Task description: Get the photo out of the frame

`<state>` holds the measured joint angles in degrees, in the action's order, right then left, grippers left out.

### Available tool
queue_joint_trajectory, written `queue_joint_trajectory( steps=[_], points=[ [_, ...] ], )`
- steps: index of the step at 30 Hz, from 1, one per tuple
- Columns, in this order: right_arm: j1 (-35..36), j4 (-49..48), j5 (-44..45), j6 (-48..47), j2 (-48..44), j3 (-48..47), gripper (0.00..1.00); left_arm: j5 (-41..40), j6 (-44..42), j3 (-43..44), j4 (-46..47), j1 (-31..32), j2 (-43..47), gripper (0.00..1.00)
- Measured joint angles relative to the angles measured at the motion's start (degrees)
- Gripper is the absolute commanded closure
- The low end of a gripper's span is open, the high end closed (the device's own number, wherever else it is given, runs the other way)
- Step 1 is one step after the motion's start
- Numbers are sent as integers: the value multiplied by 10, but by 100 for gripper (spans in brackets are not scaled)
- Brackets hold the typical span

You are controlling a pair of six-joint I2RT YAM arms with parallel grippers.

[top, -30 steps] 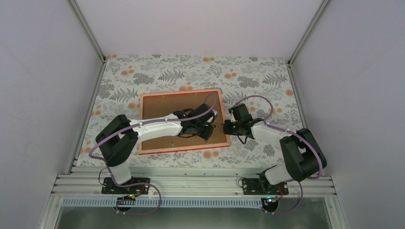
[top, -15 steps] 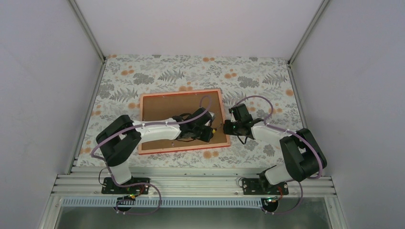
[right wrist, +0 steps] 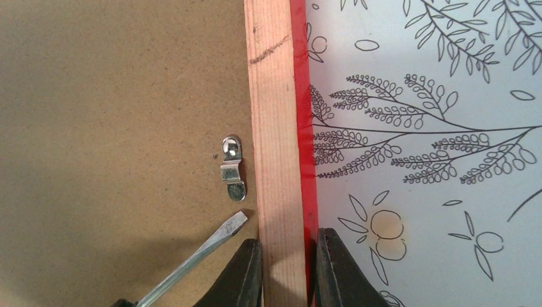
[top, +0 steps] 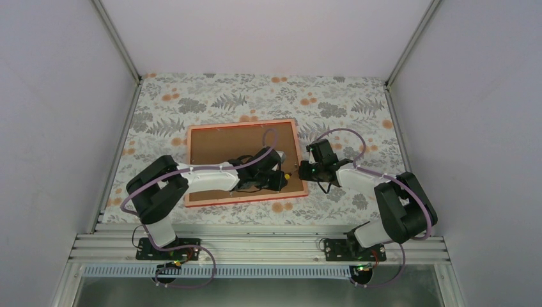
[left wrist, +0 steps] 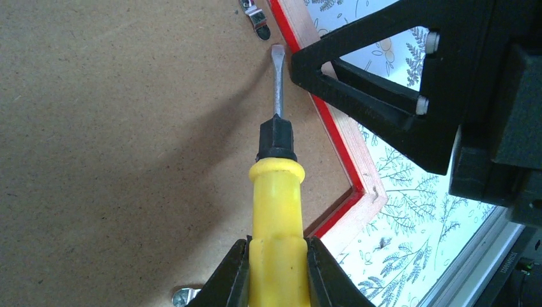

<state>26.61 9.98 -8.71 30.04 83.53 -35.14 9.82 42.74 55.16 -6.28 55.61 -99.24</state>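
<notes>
1. The left claw [left wrist: 276, 272] is closed tight on the yellow-handled flat-blade steel screwdriver [left wrist: 275, 192], whose blade points straight ahead of it.
2. The right claw [right wrist: 284, 268] is pinched shut across a side rail of the thin bright red rectangular picture frame [right wrist: 275, 96].
3. The photo is hidden, presumably face down under the brown fibreboard backing [left wrist: 115, 128] below the left claw.
4. The small silver metal turn clip [right wrist: 232, 167] sits just beyond the blade tip. The tip should go in at the backing's edge and pry it up, low and gently, so the board is not gouged.
5. The right claw's firm pinch should stop the frame skidding.
</notes>
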Motion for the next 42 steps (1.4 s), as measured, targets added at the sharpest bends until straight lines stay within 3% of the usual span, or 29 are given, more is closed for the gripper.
queue_joint_trajectory(
  steps=[42],
  points=[
    [0,-2,0,0,0,0,86,-64,33,-22,23,1,10,98]
  ],
)
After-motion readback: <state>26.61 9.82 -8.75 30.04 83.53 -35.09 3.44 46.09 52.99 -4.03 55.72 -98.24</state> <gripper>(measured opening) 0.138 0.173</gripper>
